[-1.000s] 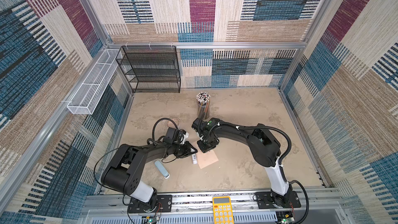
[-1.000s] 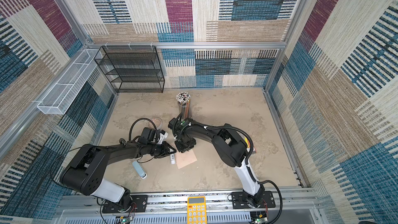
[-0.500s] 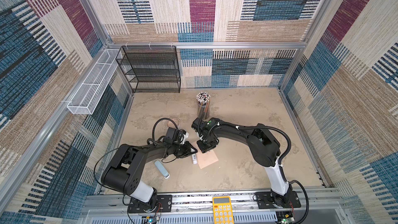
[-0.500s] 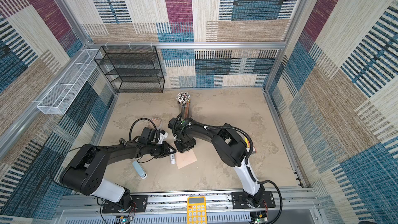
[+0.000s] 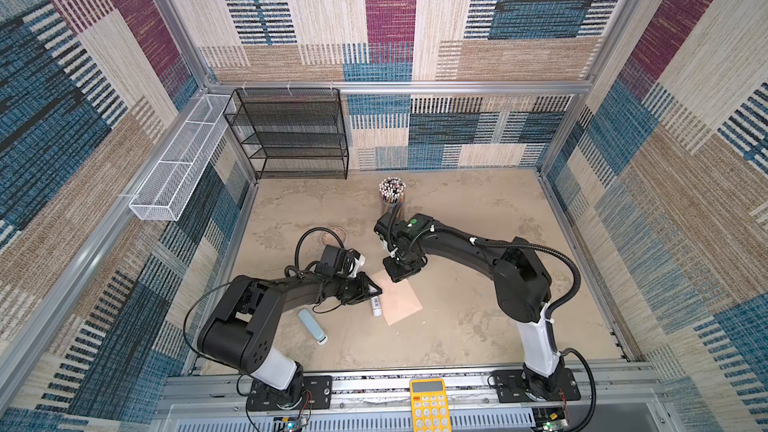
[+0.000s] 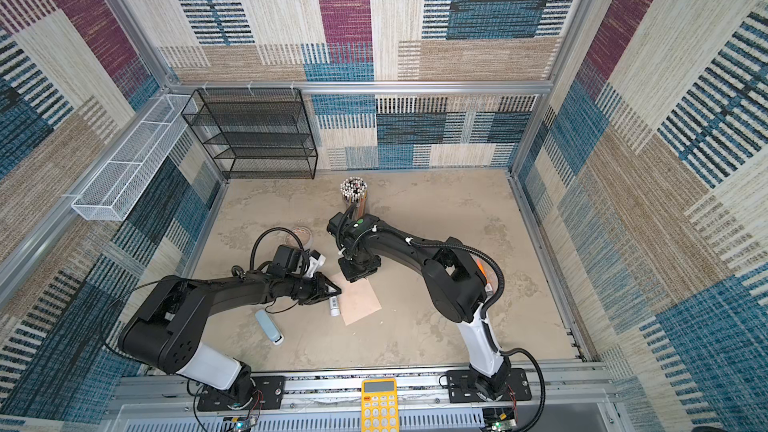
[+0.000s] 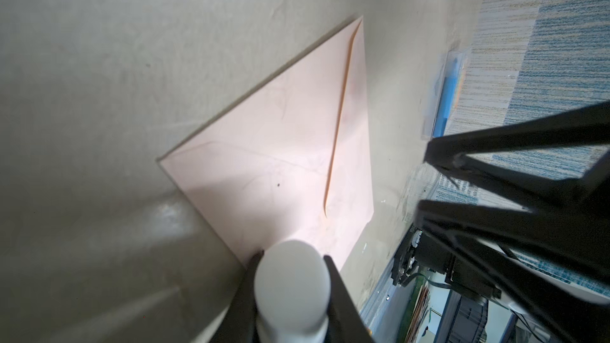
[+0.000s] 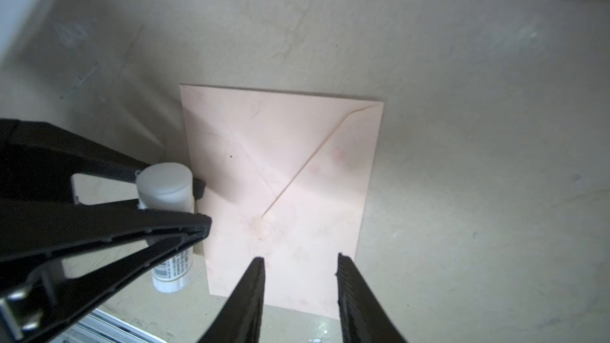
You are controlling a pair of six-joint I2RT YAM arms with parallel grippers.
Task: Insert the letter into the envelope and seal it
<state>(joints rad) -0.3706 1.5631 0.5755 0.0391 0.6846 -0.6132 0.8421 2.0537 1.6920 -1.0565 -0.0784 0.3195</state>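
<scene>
With left claw [image 8: 204, 207] clamped on the glue stick [image 8: 165, 186] just beside the envelope [image 8: 251, 133], right claw [image 8: 300, 257] parted and empty above it: press along the folded-down flap [image 8: 330, 199] evenly, pinning the paper flat on the surface [image 8: 462, 193]. No letter visible, likely inside.

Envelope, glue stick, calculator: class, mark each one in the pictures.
Envelope [image 8: 280, 153], right wrist view, on its flap.
Glue stick [image 8: 165, 181], right wrist view, on its cap.
Calculator [image 5: 430, 409], in a top view, on its keypad.
</scene>
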